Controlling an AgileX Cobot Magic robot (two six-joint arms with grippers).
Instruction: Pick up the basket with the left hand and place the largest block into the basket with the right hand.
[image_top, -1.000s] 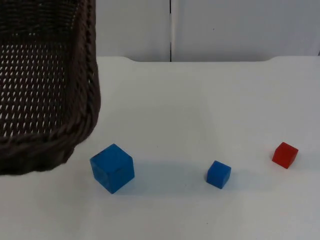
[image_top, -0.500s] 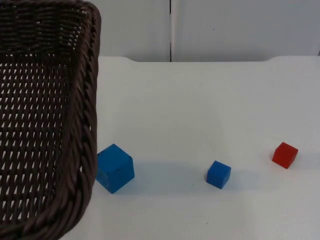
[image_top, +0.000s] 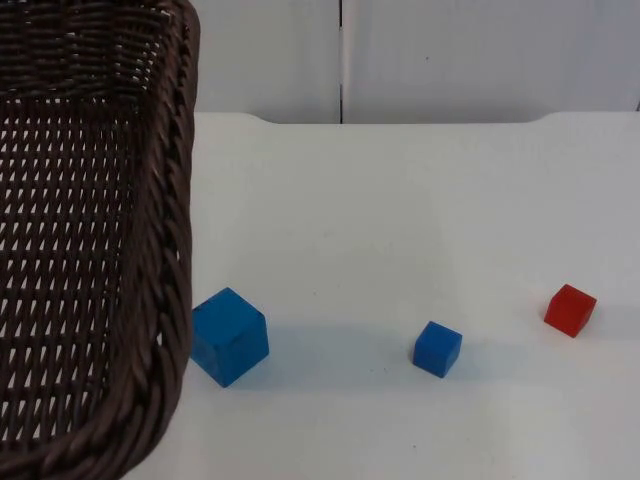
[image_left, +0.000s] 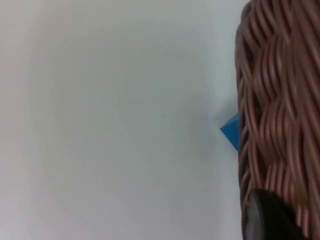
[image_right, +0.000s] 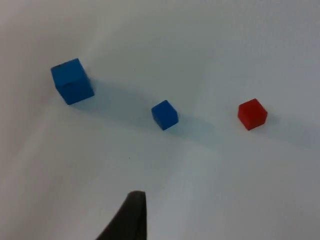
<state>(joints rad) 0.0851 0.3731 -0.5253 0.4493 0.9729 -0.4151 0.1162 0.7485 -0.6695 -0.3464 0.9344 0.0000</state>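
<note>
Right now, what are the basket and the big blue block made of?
The basket looks like dark brown woven wicker or plastic rattan: twisted strands with gaps between them, slightly shiny. The big blue block looks like painted wood or hard plastic: flat matte faces and crisp edges. I can't tell which for either.

You see the basket (image_top: 170, 200) cut off at the frame's left edge, its rim hiding part of the large blue block (image_top: 231, 337).

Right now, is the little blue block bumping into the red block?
Apart. The top view shows bare white table between the small blue block and the red block; the right wrist view shows the same gap.
</note>
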